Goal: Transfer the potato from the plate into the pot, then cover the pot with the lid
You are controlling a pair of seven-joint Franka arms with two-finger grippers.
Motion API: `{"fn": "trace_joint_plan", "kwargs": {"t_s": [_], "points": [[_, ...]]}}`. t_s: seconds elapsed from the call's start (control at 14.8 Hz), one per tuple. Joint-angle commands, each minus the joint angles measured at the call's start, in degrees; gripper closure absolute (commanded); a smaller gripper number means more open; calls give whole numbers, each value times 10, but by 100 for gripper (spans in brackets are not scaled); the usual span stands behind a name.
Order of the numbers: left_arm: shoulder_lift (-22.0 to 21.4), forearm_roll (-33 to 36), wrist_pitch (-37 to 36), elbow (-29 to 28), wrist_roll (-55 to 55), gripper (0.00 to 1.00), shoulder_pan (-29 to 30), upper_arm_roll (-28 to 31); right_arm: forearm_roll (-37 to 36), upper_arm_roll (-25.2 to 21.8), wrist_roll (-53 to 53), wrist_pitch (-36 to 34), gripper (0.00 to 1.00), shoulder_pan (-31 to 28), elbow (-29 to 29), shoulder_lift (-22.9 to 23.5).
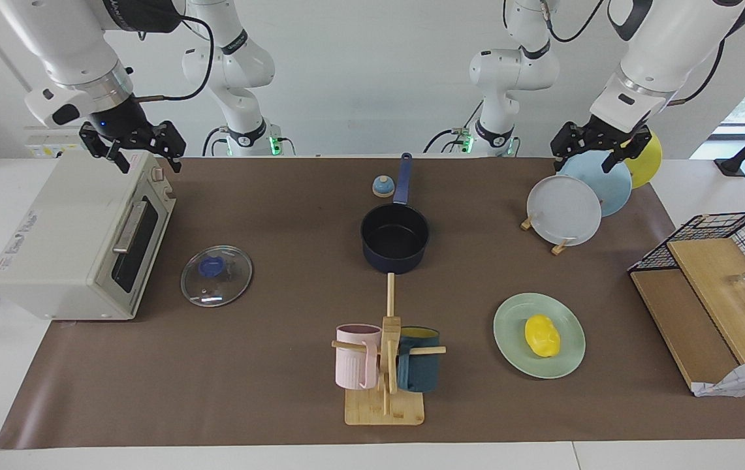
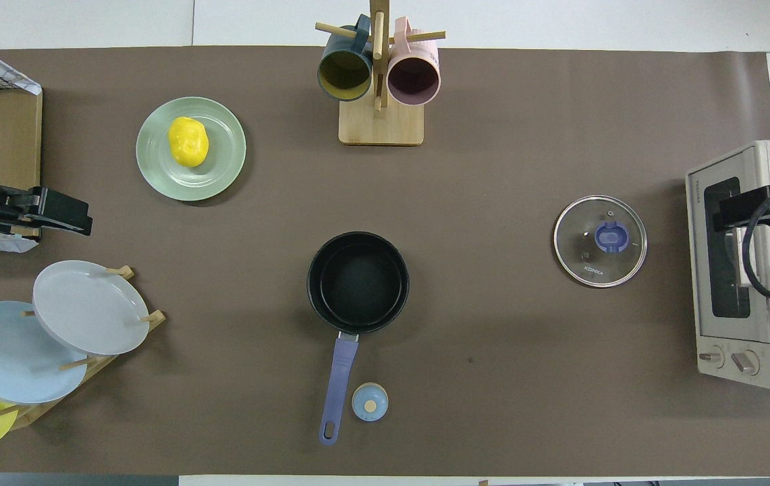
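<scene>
The yellow potato (image 1: 542, 335) (image 2: 188, 141) lies on the mint-green plate (image 1: 514, 323) (image 2: 223, 165), toward the left arm's end of the table and farther from the robots than the pot. The dark navy pot (image 1: 395, 238) (image 2: 358, 283) stands empty mid-table, its blue handle pointing toward the robots. The glass lid (image 1: 217, 275) (image 2: 600, 241) lies flat on the mat in front of the toaster oven's door. My left gripper (image 1: 597, 156) (image 2: 77, 216) hangs open near the upright plates. My right gripper (image 1: 143, 155) (image 2: 729, 209) hangs open over the toaster oven. Neither holds anything.
A cream toaster oven (image 1: 78, 241) sits at the right arm's end. A wooden mug tree (image 1: 385, 365) with a pink and a teal mug stands farther out than the pot. A plate rack (image 1: 565, 210), a small bell (image 1: 383, 187) and a wire basket with boards (image 1: 712, 287) are also here.
</scene>
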Motion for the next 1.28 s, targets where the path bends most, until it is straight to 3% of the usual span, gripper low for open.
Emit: {"fn": "trace_joint_plan", "kwargs": {"t_s": [0.0,0.67,1.21], "points": [[-13,3,12,-15,-3,0,2,-1,12,1,5,-3,0,-2,-8,-9],[-14,3,5,-17,-1,0,-5,-5,11,4,5,-2,0,1,-12,-11],[-21,1,34,-34,-4,0,2,-3,9,7,-7,59,0,3,-57,-8]]}}
